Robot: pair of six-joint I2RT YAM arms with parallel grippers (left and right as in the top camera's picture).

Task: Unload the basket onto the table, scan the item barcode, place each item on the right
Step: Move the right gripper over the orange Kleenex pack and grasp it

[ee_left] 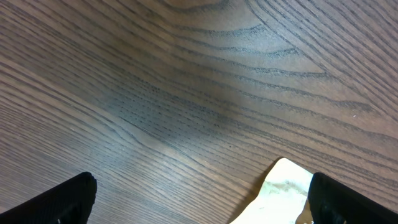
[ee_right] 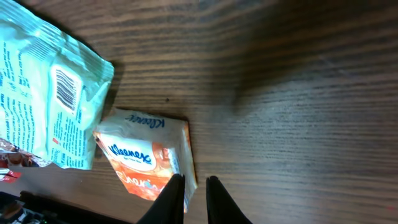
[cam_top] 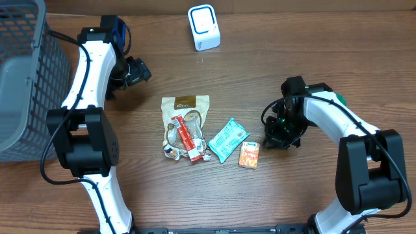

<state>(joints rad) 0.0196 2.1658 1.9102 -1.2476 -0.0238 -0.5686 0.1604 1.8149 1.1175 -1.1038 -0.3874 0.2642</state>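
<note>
Right gripper [ee_right: 194, 182], fingers barely parted and empty, hovers beside the Kleenex pack [ee_right: 149, 165] lying mid-table. The left gripper [ee_left: 202, 196] is spread wide. Nothing has been lifted toward the scanner [cam_top: 204, 27] at the table's far edge, so the scanning is all still to do.

Overhead camera: fixed above, facing straight down over the whole table [cam_top: 312, 58]. Left wrist camera: close to the wood, catching the beige pouch [ee_left: 283, 186] at one corner. Right wrist camera: close, angled down, sharing the Kleenex pack [ee_right: 146, 162] and teal packet [ee_right: 43, 93] with overhead.
</note>
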